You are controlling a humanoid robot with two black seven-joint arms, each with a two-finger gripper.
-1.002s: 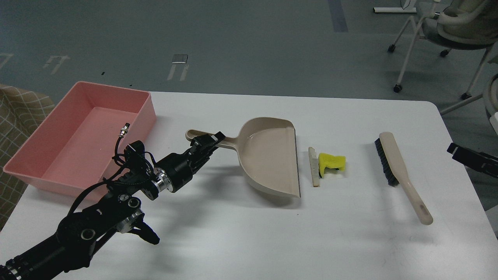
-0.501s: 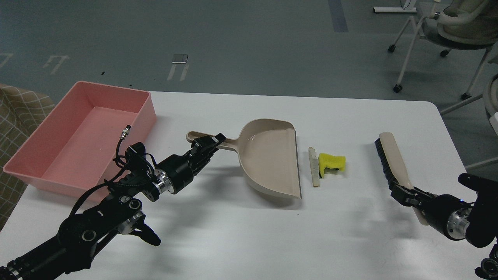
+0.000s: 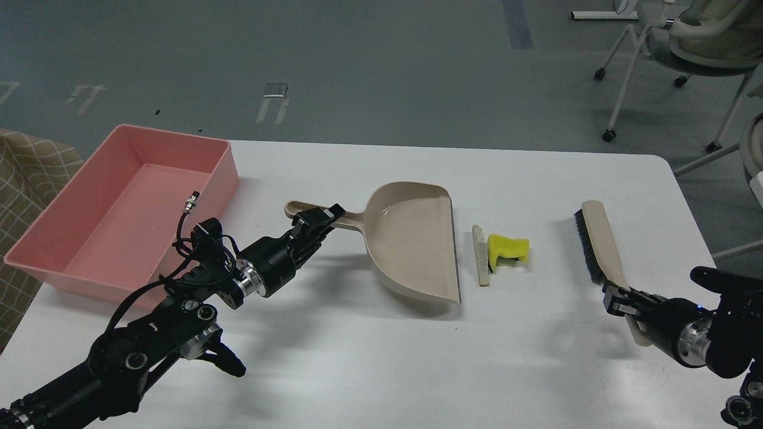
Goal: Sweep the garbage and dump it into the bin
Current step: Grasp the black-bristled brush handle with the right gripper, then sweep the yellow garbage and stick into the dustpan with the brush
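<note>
The garbage lies mid-table: a yellow notched chunk (image 3: pixel 508 248) touching a pale flat wedge (image 3: pixel 480 255), just right of the beige dustpan's (image 3: pixel 411 238) open lip. My left gripper (image 3: pixel 320 219) is shut on the dustpan's handle. The beige brush (image 3: pixel 601 247) with black bristles lies to the right. My right gripper (image 3: pixel 620 299) sits around the brush's handle, below the bristles; the handle's end shows just below it. The pink bin (image 3: pixel 122 208) stands at the table's left and looks empty.
The white table (image 3: pixel 381 357) ends near the bin at the left and near my right arm at the right. Office chairs (image 3: pixel 685 42) stand on the floor beyond the far right corner. A checked cloth (image 3: pixel 24 173) hangs left of the bin.
My right arm came in from the right edge and its gripper reached the brush's handle. The brush has shifted slightly. The left gripper and dustpan have barely moved.
</note>
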